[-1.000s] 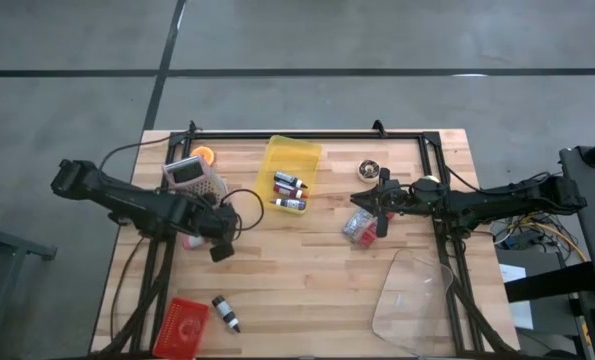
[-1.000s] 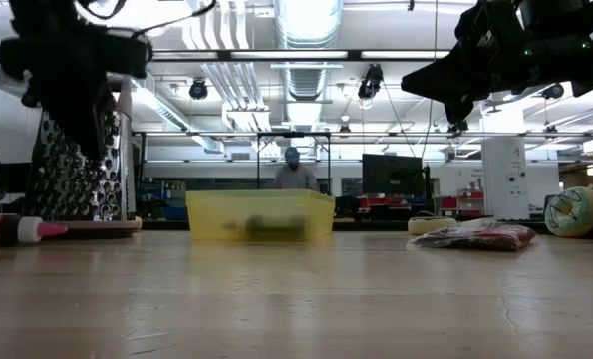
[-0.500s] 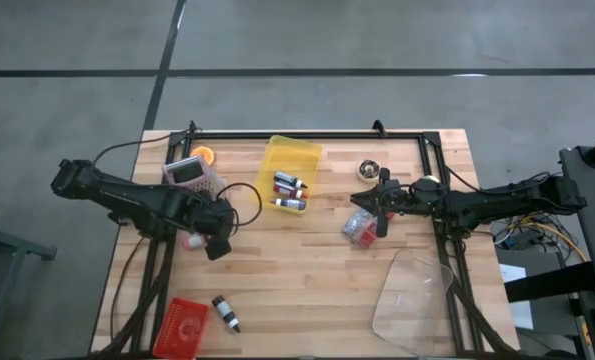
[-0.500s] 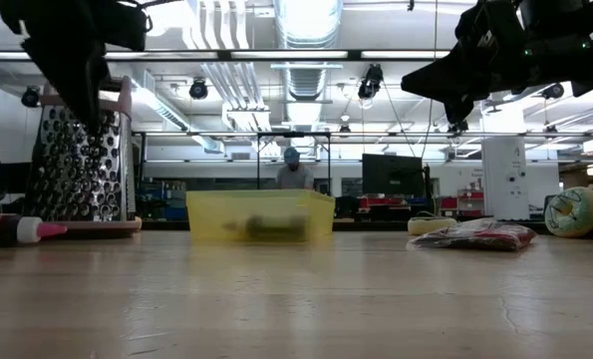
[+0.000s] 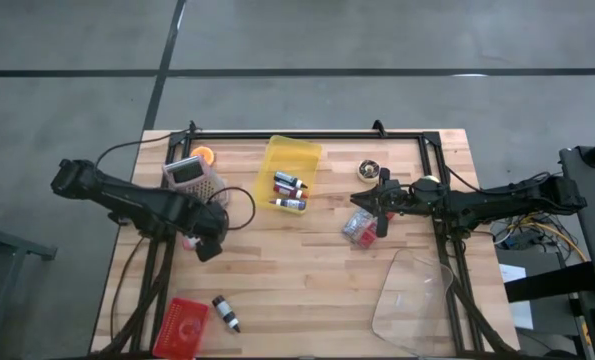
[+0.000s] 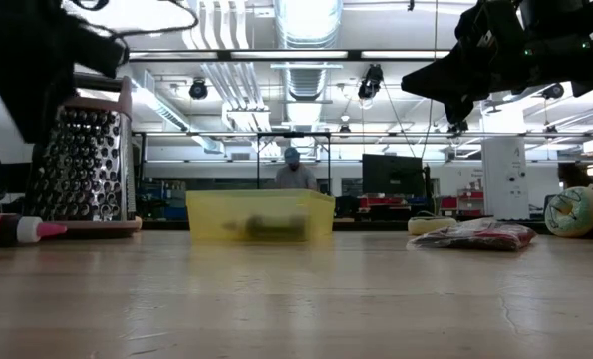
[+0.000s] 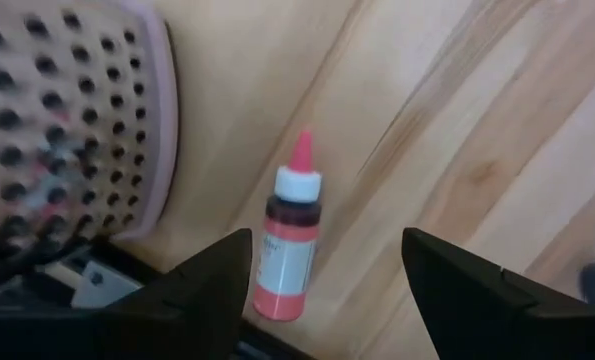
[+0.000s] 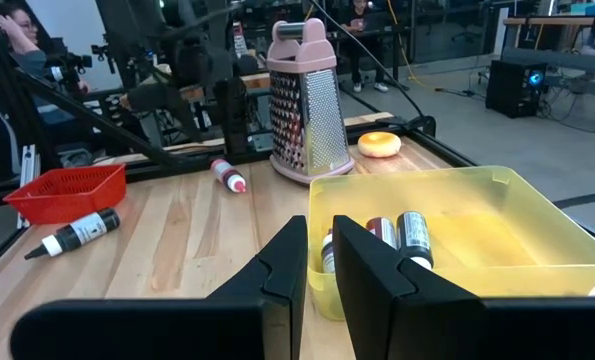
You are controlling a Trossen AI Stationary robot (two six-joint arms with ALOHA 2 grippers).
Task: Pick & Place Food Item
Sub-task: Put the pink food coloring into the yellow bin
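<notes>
High view first, from the left: the left gripper (image 5: 209, 246) hovers over the wooden desk (image 5: 307, 290) just beside the perforated metal box grater with a pink frame (image 5: 192, 176). Its fingers stand wide with nothing between them. Under it lies the small red squeeze bottle with a white cap and pink tip (image 7: 288, 244), on its side next to the grater; the left wrist view frames it between the two fingers (image 7: 209, 285), close to the left one. Near the middle sits the yellow translucent plastic bin (image 5: 293, 165), already holding a few similar bottles. Farther right, the right gripper (image 5: 381, 200) hangs above a clear bag of red food (image 5: 358, 226), fingers narrow, holding nothing.

My reading: this is the approach to a pick. Next, the left arm should descend, straddle the bottle across its body, and close.
</notes>
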